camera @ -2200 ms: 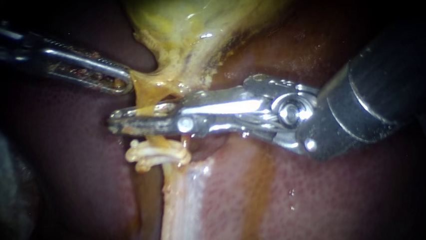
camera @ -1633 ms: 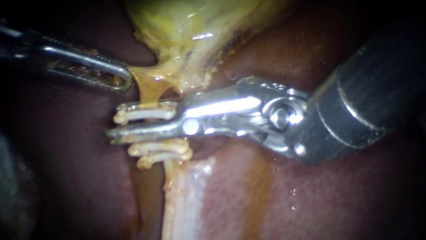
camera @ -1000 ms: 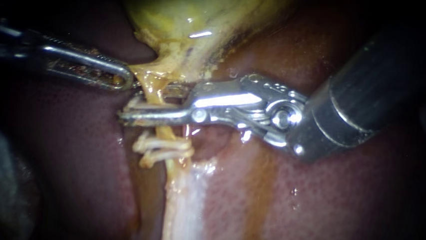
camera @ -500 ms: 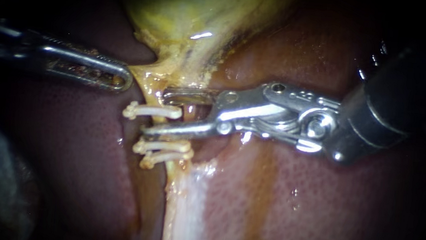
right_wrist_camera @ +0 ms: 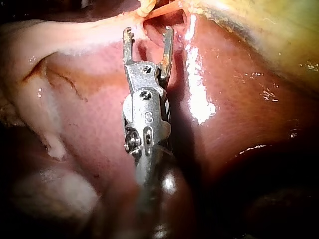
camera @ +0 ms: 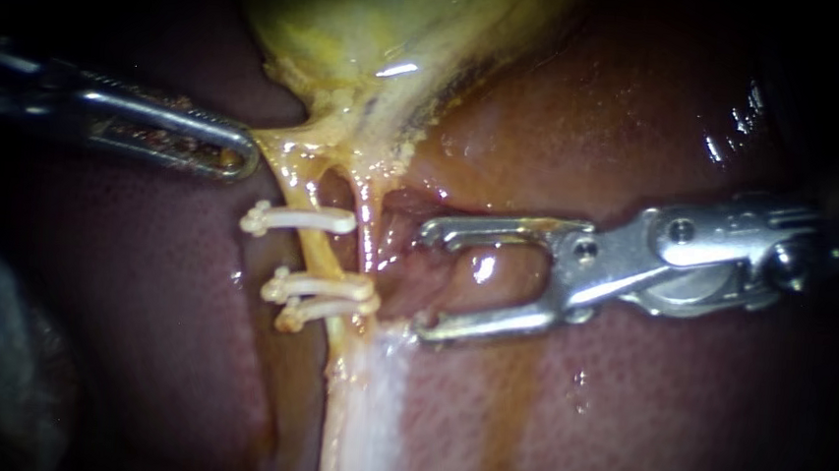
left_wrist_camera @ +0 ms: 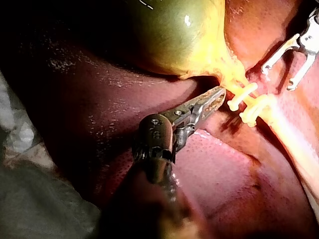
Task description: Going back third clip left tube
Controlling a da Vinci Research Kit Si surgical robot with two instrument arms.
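Clips (camera: 322, 286), three, sit on the left tube (camera: 312, 250); my right instrument (camera: 424, 282), jaws parted and empty, need only retreat; left instrument (camera: 237, 159) clamps gallbladder (camera: 355, 24).

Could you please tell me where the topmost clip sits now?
In the endoscope view, the topmost clip crosses the left tube, just below the left tool and above the two lower clips; the open right tool lies clear to its right.

You see a yellow-green gallbladder (camera: 375, 25) far, dark red-brown finely stippled liver (camera: 674, 401), amber left tube (camera: 317, 255), three cream-white clips (camera: 297, 219), your silver right instrument (camera: 424, 281), your grey left instrument (camera: 243, 154) flecked rust-brown.
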